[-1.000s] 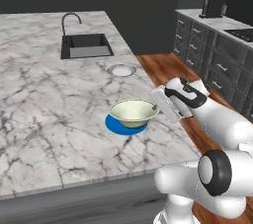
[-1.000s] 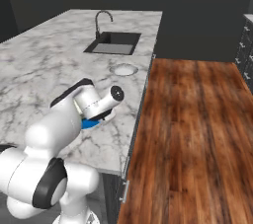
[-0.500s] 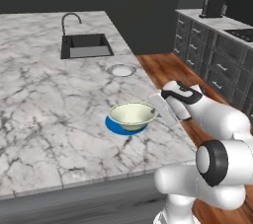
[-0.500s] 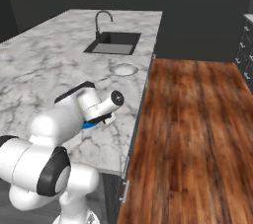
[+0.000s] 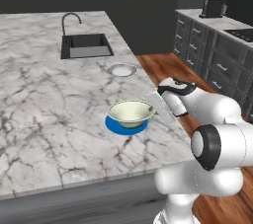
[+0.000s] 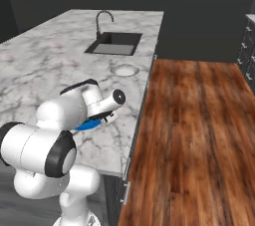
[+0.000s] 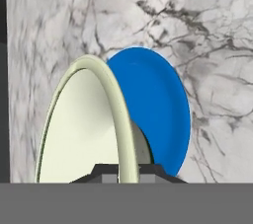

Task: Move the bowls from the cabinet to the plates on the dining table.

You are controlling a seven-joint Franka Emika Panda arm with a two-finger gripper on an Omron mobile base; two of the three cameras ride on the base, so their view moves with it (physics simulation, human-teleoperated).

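Veined marble table (image 5: 44, 114) carries a flat blue plate (image 5: 114, 126); my gripper (image 5: 157, 103) pinches the glazed cream bowl (image 5: 130, 111) by its 3 o'clock rim above it, fingertips partly hidden.

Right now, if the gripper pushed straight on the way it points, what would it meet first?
The gripper is shut on the bowl rim, so the bowl goes with it. Beyond it lies the blue plate on the marble table; the bowl would likely press onto that plate first, though depth is unclear.
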